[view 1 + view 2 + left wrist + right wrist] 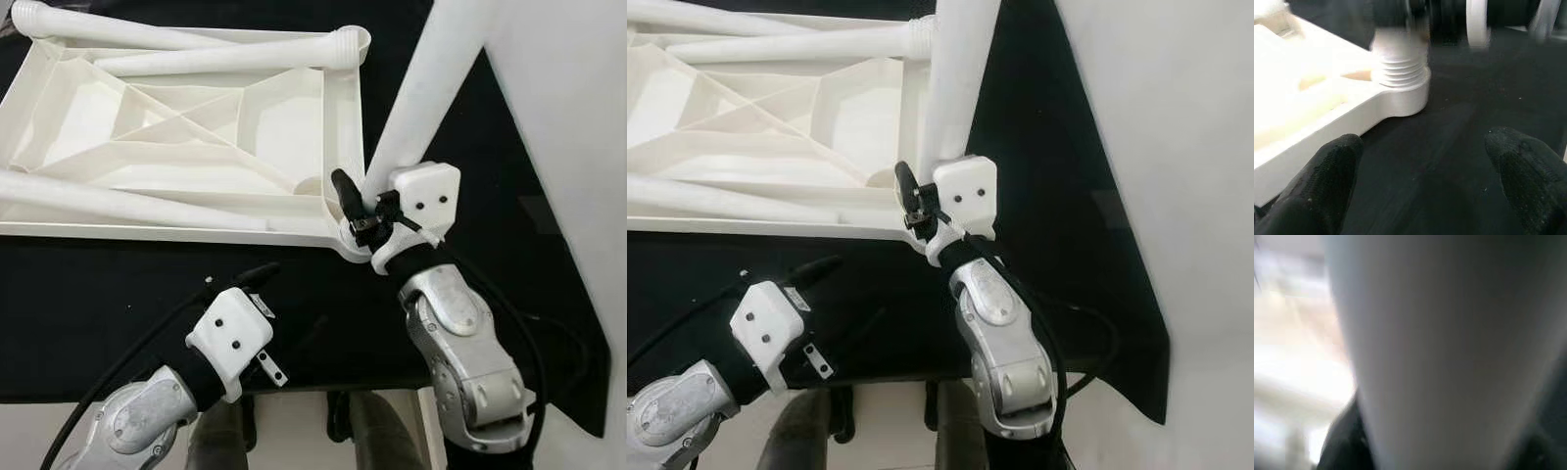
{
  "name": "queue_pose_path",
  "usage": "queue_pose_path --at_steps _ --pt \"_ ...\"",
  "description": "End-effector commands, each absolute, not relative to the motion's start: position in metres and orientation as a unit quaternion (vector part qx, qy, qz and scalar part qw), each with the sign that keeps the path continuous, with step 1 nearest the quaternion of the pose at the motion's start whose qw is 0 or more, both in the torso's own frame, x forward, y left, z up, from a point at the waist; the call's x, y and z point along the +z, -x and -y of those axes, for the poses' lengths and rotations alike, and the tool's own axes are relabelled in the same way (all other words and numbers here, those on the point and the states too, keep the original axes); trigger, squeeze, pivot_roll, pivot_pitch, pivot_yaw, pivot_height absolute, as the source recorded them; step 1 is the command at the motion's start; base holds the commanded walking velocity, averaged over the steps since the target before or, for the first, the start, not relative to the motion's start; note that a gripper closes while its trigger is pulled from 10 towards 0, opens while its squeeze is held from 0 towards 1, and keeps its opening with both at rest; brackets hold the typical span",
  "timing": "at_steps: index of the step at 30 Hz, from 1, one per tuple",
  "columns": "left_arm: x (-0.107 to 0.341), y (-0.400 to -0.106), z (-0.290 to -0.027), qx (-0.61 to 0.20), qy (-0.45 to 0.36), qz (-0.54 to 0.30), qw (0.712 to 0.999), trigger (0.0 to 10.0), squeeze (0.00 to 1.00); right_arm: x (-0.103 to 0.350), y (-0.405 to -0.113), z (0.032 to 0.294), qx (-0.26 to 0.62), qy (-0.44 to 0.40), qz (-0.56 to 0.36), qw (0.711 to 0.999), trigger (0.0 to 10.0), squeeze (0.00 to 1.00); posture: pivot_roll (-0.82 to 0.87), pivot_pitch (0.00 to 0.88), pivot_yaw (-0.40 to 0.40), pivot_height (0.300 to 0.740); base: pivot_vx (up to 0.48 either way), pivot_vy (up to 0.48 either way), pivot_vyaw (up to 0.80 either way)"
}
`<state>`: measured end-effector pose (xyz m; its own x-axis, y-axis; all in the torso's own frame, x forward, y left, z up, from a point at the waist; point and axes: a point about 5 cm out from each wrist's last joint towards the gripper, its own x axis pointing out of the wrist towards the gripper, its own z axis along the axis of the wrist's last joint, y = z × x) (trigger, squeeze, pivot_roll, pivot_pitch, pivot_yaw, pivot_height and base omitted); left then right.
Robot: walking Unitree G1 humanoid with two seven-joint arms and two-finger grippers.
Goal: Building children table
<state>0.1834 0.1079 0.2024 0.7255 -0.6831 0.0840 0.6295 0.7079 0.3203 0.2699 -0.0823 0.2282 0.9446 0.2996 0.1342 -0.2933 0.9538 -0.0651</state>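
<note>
A white plastic table top (pixel 343 127) lies upside down on a black cloth, its ribbed underside facing up. Three loose white legs (pixel 225 57) lie across it. Another table leg (pixel 421 88) stands tilted in the near right corner socket (pixel 1400 73), where its threaded end shows. My right gripper (pixel 358 211) is shut on this leg just above the socket, and the leg (pixel 1449 352) looms close in the right wrist view. My left gripper (pixel 257 277) hovers over the cloth just in front of the table top's near edge, open, with nothing between its fingers (pixel 1327 181).
The black cloth (pixel 118 313) ends close in front of me, with my feet (pixel 372 431) below its edge. A white wall (pixel 568 147) rises on the right. A black cable (pixel 127 357) runs along my left arm.
</note>
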Motion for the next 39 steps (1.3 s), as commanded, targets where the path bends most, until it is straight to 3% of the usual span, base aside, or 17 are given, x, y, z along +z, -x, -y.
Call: queue_pose_path --at_steps 1,4,5,7,9,14,15,18,20,22,24,28,29,30,31,32,39 --pt "0.2 -0.18 -0.107 -0.361 -0.13 0.091 0.919 10.0 0.0 0.196 -0.276 0.085 0.143 0.021 -0.026 0.989 10.0 1.0 0.09 0.393 -0.058 0.74 0.0 0.0 0.0" --pt "0.2 -0.18 -0.106 -0.361 -0.129 0.092 0.919 10.0 0.0 0.223 -0.28 0.078 0.202 -0.038 0.053 0.977 10.0 0.94 0.08 0.391 -0.058 0.74 0.0 0.0 0.0" --pt "0.2 -0.18 -0.106 -0.361 -0.129 0.093 0.919 10.0 0.0 0.234 -0.28 0.076 0.234 -0.047 0.083 0.968 10.0 0.0 0.08 0.39 -0.058 0.74 0.0 0.0 0.0" --pt "0.2 -0.18 -0.106 -0.361 -0.129 0.093 0.919 10.0 0.0 0.234 -0.28 0.076 0.234 -0.047 0.083 0.968 10.0 0.0 0.08 0.39 -0.058 0.74 0.0 0.0 0.0" --pt "0.2 -0.181 -0.106 -0.361 -0.128 0.093 0.919 10.0 0.0 0.256 -0.28 0.074 0.318 -0.014 0.146 0.937 10.0 0.0 0.08 0.387 -0.058 0.74 0.0 0.0 0.0" --pt "0.2 -0.181 -0.105 -0.362 -0.127 0.094 0.919 10.0 0.0 0.273 -0.287 0.079 0.406 0.029 0.179 0.896 10.0 0.0 0.08 0.385 -0.06 0.74 0.0 0.0 0.0" --pt "0.2 -0.182 -0.104 -0.363 -0.127 0.095 0.918 10.0 0.0 0.281 -0.291 0.084 0.46 0.06 0.189 0.866 10.0 0.0 0.09 0.383 -0.067 0.74 0.0 0.0 0.0" --pt "0.2 -0.182 -0.104 -0.363 -0.127 0.095 0.918 10.0 0.0 0.281 -0.291 0.084 0.46 0.06 0.189 0.866 10.0 0.0 0.09 0.383 -0.067 0.74 0.0 0.0 0.0" --pt "0.2 -0.182 -0.104 -0.363 -0.127 0.095 0.918 10.0 0.0 0.284 -0.293 0.085 0.493 0.085 0.19 0.844 10.0 0.0 0.09 0.377 -0.068 0.74 0.0 0.0 0.0" --pt "0.201 -0.183 -0.104 -0.361 -0.129 0.1 0.918 10.0 0.0 0.288 -0.3 0.087 0.574 0.127 0.181 0.789 10.0 0.0 0.1 0.368 -0.078 0.74 0.0 0.0 0.0" --pt "0.205 -0.185 -0.105 -0.35 -0.134 0.108 0.921 10.0 0.0 0.287 -0.315 0.088 0.61 0.143 0.16 0.763 10.0 0.0 0.11 0.363 -0.084 0.74 0.0 0.0 0.0" --pt "0.207 -0.185 -0.108 -0.339 -0.139 0.113 0.924 10.0 0.0 0.284 -0.323 0.089 0.621 0.146 0.146 0.756 10.0 0.0 0.12 0.362 -0.087 0.74 0.0 0.0 0.0" --pt "0.208 -0.185 -0.11 -0.332 -0.143 0.115 0.925 10.0 0.0 0.281 -0.327 0.09 0.63 0.144 0.137 0.751 8.4 0.0 0.13 0.36 -0.088 0.74 0.0 0.0 0.0" --pt "0.208 -0.185 -0.11 -0.332 -0.143 0.115 0.925 10.0 0.0 0.281 -0.327 0.09 0.63 0.144 0.137 0.751 8.4 0.0 0.13 0.36 -0.088 0.74 0.0 0.0 0.0" --pt "0.209 -0.184 -0.111 -0.326 -0.146 0.117 0.927 10.0 0.0 0.279 -0.33 0.091 0.636 0.141 0.13 0.748 2.4 0.0 0.13 0.36 -0.088 0.74 0.0 0.0 0.0" --pt "0.209 -0.184 -0.113 -0.319 -0.148 0.119 0.929 10.0 0.0 0.277 -0.333 0.093 0.642 0.14 0.125 0.744 0.0 0.0 0.13 0.357 -0.085 0.74 0.0 0.0 0.0" --pt "0.21 -0.184 -0.116 -0.306 -0.15 0.12 0.932 10.0 0.0 0.268 -0.336 0.101 0.65 0.137 0.102 0.74 0.0 0.0 0.13 0.352 -0.08 0.74 0.0 0.0 0.0"
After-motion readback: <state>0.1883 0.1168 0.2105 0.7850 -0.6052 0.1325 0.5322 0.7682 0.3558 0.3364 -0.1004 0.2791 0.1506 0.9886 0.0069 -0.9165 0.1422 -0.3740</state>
